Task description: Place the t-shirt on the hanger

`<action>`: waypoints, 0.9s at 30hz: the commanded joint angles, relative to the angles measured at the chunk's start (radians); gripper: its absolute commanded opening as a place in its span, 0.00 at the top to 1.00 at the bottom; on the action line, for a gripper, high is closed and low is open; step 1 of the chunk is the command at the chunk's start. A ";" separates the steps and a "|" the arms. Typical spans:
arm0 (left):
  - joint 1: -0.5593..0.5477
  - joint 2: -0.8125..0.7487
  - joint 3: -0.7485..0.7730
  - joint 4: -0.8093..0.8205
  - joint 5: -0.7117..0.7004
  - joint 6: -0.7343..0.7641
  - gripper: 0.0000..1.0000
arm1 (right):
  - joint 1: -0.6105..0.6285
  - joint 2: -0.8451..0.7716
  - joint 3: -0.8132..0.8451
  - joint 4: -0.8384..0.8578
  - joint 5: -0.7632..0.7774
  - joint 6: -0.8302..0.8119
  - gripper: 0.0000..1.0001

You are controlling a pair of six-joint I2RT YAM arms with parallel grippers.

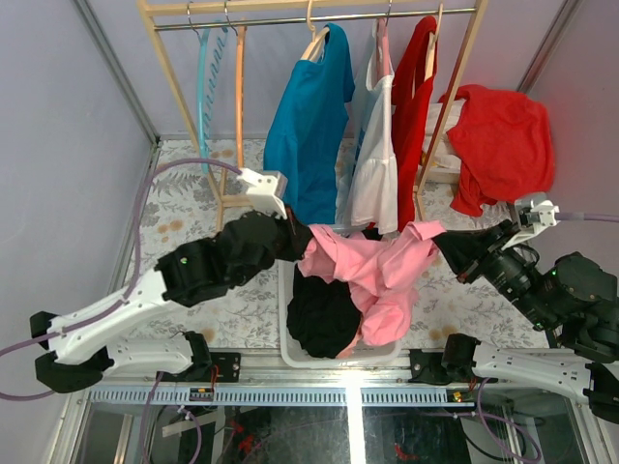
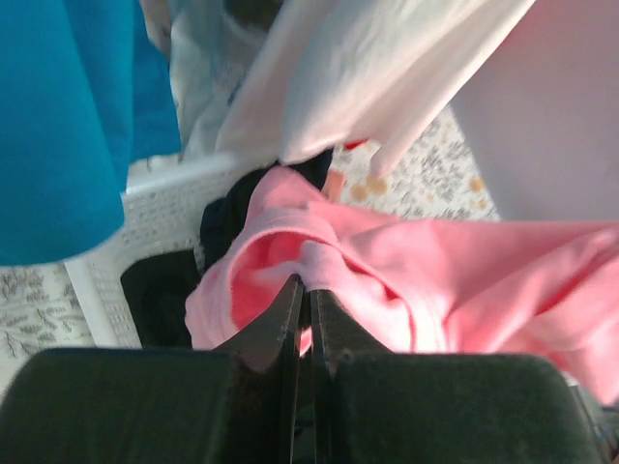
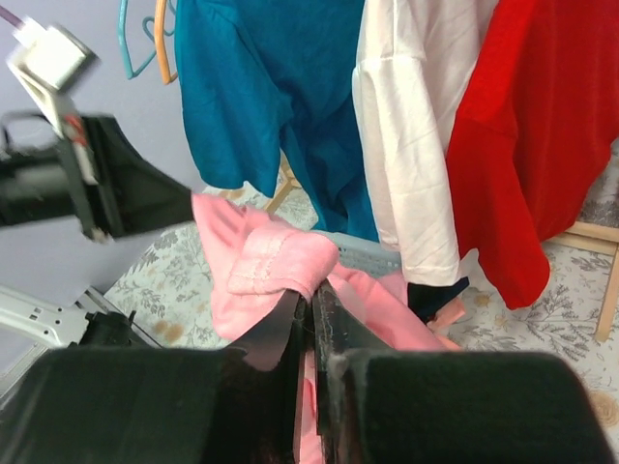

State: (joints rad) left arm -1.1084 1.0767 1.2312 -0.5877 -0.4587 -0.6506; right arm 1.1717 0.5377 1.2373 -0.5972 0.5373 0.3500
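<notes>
Pink t-shirt [image 1: 372, 266] is soft, crumpled and bunched in folds, slung between both grippers. Left gripper [image 2: 308, 287] is clamped on one edge and right gripper [image 3: 309, 298] on another. The slack sags below them into the white basket [image 1: 285, 329]. Orange hanger [image 1: 239, 97] hangs on the rack, beyond the left gripper.

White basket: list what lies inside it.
A black garment fills the left of the white basket; the pink t-shirt hangs down into its right side. A bit of peach-coloured cloth shows from beneath those two.
</notes>
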 commanded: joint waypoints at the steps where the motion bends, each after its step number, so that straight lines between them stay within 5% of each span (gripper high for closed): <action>1: 0.023 0.009 0.186 -0.088 -0.039 0.102 1.00 | 0.003 -0.009 0.004 -0.004 -0.040 0.056 0.89; 9: 0.031 0.192 0.726 -0.241 -0.030 0.229 1.00 | 0.002 0.077 0.121 -0.013 -0.125 0.031 0.52; 15: 0.031 0.282 1.000 -0.297 0.029 0.259 1.00 | 0.003 0.127 0.173 0.022 -0.195 0.014 0.44; 20: 0.031 0.295 1.017 -0.267 0.116 0.253 1.00 | 0.003 0.191 0.221 0.047 -0.277 -0.001 0.43; 27: 0.031 0.212 0.791 -0.186 0.348 0.224 1.00 | 0.002 0.326 0.332 0.015 -0.426 -0.005 0.47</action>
State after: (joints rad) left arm -1.0843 1.3312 2.1311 -0.8486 -0.2844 -0.4294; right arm 1.1717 0.7925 1.4906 -0.6075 0.2287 0.3695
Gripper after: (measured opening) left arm 0.011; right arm 0.545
